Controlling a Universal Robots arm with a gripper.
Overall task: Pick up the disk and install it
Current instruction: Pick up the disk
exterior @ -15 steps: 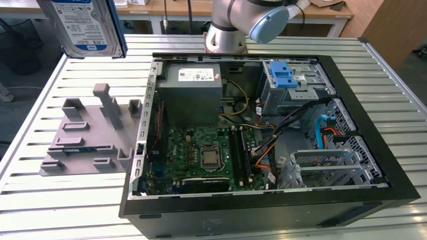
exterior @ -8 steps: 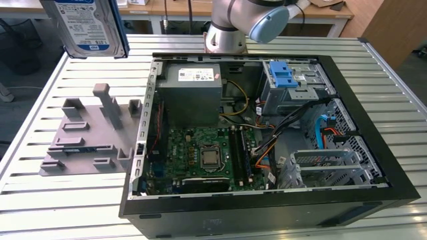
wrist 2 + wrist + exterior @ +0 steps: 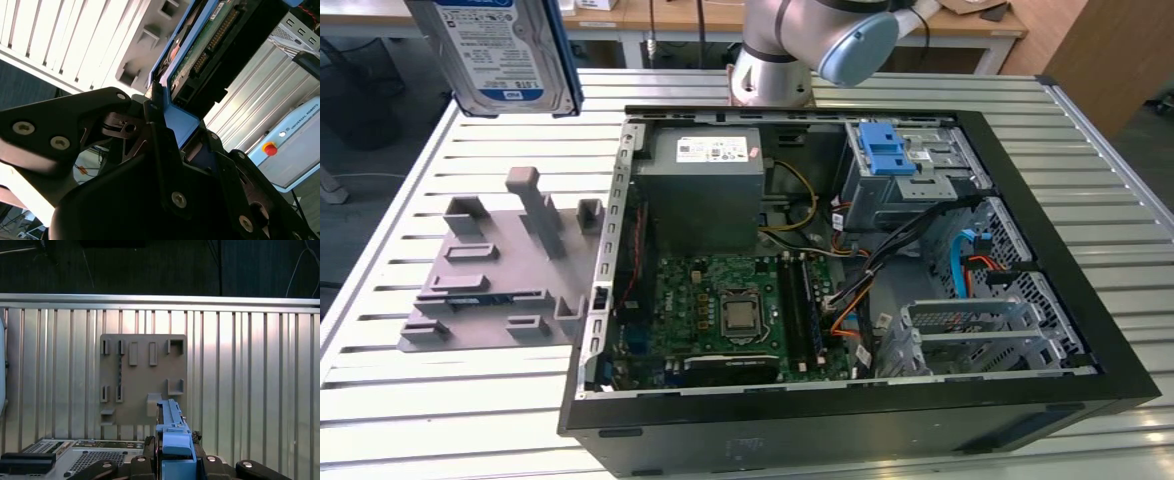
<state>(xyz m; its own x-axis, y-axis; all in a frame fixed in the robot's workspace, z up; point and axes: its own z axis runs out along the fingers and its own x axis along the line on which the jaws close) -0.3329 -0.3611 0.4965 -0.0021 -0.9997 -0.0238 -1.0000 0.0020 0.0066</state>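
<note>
The disk point(image 3: 507, 55) hangs high above the table at the exterior view's left, its blue-and-white label facing the camera and the blue bracket round its edges. In the first wrist view the disk point(image 3: 172, 432) stands edge-on over the slatted table, and my gripper point(image 3: 175, 465) is shut on its blue bracket. In the second wrist view the disk point(image 3: 200, 50) shows its green circuit-board side, clamped in the black gripper point(image 3: 170, 120). The open computer case point(image 3: 1067, 230) lies to the exterior view's right of the disk, well below it.
A grey slotted fixture point(image 3: 500, 265) sits on the slatted metal table point(image 3: 400, 400), beside the case and below the disk. Inside the case are a grey power supply point(image 3: 707, 185), a blue-latched drive cage point(image 3: 901, 160), a motherboard point(image 3: 734, 310) and cables. The arm's base point(image 3: 774, 60) stands behind the case.
</note>
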